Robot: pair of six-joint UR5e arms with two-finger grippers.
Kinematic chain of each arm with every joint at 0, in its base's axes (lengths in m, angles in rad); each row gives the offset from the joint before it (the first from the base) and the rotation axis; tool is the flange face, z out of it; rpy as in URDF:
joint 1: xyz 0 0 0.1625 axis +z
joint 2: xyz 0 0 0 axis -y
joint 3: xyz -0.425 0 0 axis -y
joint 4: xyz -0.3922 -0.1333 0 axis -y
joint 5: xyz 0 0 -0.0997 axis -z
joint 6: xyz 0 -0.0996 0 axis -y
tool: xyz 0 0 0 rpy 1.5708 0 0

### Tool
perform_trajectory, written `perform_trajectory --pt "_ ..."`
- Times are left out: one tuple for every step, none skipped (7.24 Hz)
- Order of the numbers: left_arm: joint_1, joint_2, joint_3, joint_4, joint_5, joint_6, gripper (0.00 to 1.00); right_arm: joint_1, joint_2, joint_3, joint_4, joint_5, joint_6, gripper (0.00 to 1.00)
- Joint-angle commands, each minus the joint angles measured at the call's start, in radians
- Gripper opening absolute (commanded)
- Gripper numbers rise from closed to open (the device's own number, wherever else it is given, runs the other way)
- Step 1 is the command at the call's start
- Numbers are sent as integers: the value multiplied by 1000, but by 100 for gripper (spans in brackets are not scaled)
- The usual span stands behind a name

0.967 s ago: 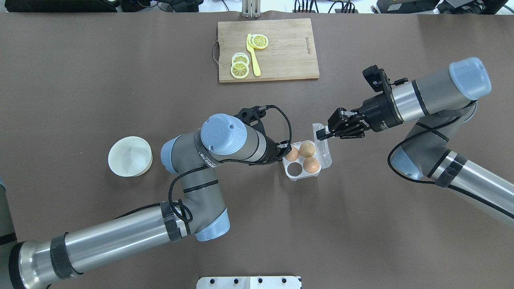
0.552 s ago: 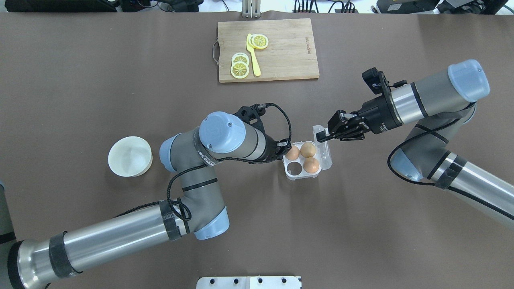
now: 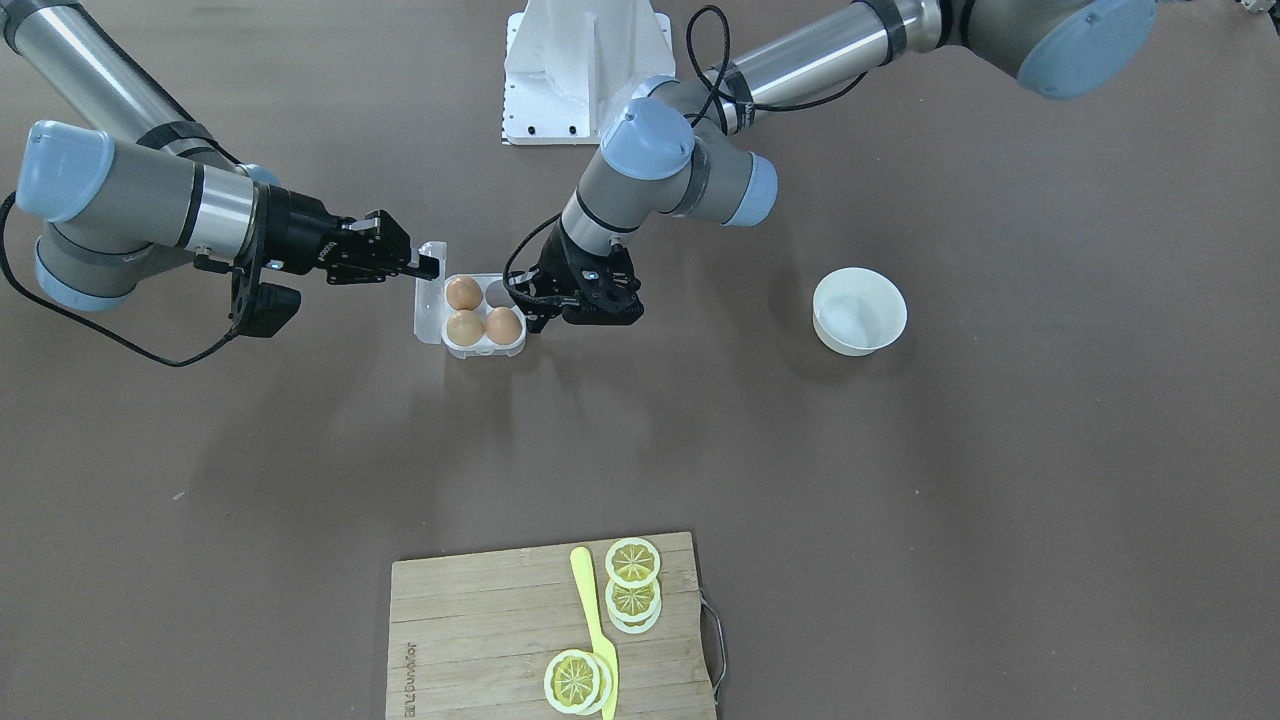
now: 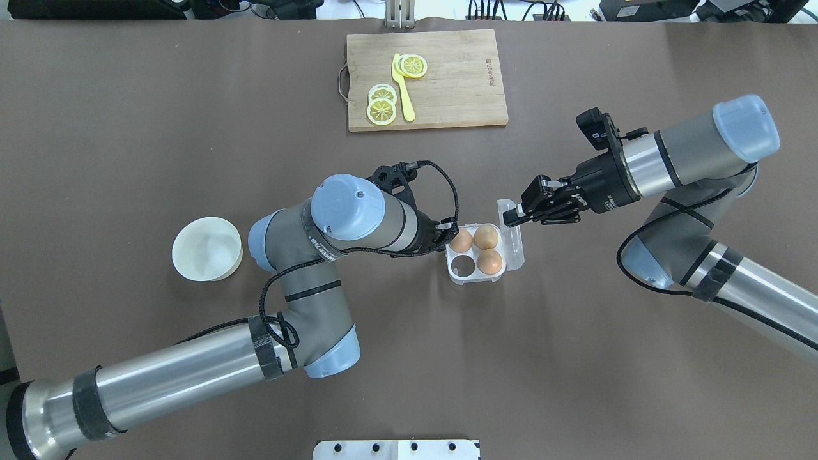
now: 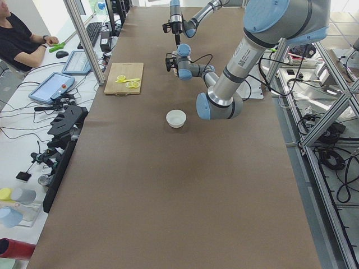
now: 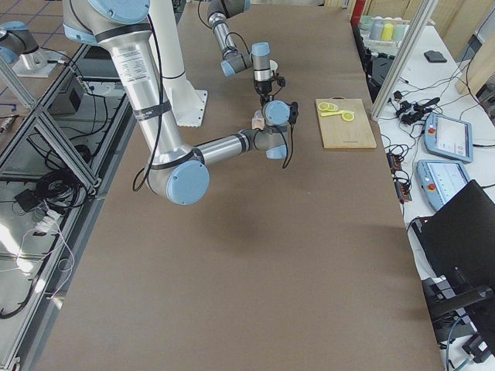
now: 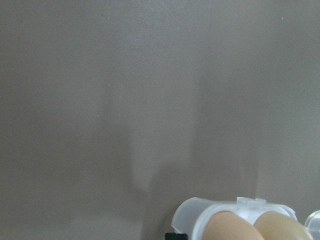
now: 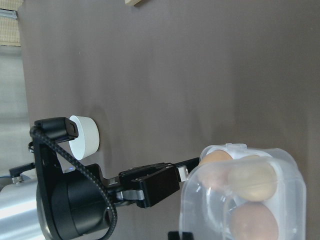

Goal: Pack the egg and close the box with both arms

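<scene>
The clear box (image 4: 455,276) (image 3: 487,349) lies mid-table with three tan eggs in its cups: egg (image 4: 460,241), egg (image 4: 486,237) and egg (image 4: 491,262). One cup (image 4: 461,267) has nothing in it. The hinged lid (image 4: 513,246) (image 3: 429,310) stands up on the side toward my right arm. My right gripper (image 4: 513,216) (image 3: 428,266) is shut on the lid's upper corner. My left gripper (image 3: 522,300) (image 4: 449,231) sits at the opposite rim, mostly hidden under its wrist. In the right wrist view its fingers (image 8: 155,182) reach the box's edge and look shut on it.
A white bowl (image 4: 207,248) (image 3: 859,311) stands beyond my left elbow. At the far edge lies a wooden cutting board (image 4: 466,96) with lemon slices (image 4: 382,105) and a yellow knife (image 4: 403,96). A person (image 5: 22,39) sits past the table's far corner.
My left arm drew back a little toward its own side and the box slid with it. The lid stands steeper. The right gripper sank slightly at first, then held still.
</scene>
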Motion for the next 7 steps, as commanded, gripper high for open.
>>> perform_trajectory --pt "3 3 7 5 3 0 0 0 1 2 0 0 0 0" --pt "6 10 11 5 4 2 0 0 1 2 0 0 0 0" --pt "6 10 12 5 4 0 0 0 -1 2 1 0 0 0" --pt "6 10 12 7 4 2 0 0 -2 2 3 2 0 0" --pt "4 12 10 5 4 2 0 2 -2 2 3 2 0 0" --pt "1 13 8 5 3 5 0 2 -2 2 3 2 0 0" --pt "-3 15 5 4 0 6 0 2 -2 2 3 3 0 0"
